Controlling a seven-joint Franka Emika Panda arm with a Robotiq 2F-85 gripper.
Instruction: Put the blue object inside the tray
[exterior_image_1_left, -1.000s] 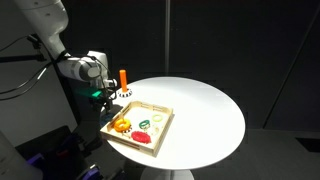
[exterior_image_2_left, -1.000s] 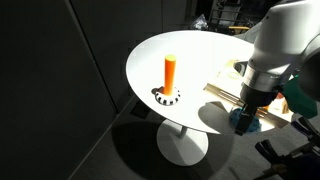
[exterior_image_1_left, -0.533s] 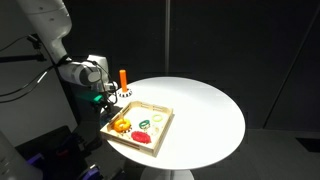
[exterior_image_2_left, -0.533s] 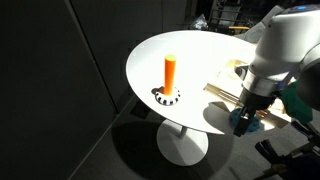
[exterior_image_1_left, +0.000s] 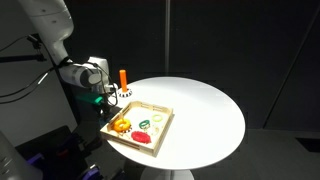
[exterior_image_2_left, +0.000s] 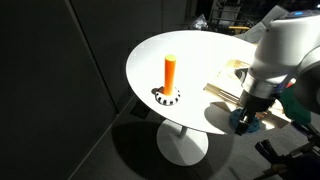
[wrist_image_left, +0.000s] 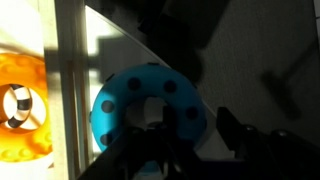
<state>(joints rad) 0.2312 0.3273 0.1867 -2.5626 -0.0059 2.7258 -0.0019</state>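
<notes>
Fingers (wrist_image_left: 232, 135) close around the blue object (wrist_image_left: 110, 105) beside the tray (wrist_image_left: 68, 60) rim

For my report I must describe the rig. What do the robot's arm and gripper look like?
The arm has smooth, rounded white links and a grey wrist section. Thin dark cables run beside it. The gripper is black, and a green part is mounted near it.

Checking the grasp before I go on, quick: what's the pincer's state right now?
The pincer: still closing around the blue object.
</notes>
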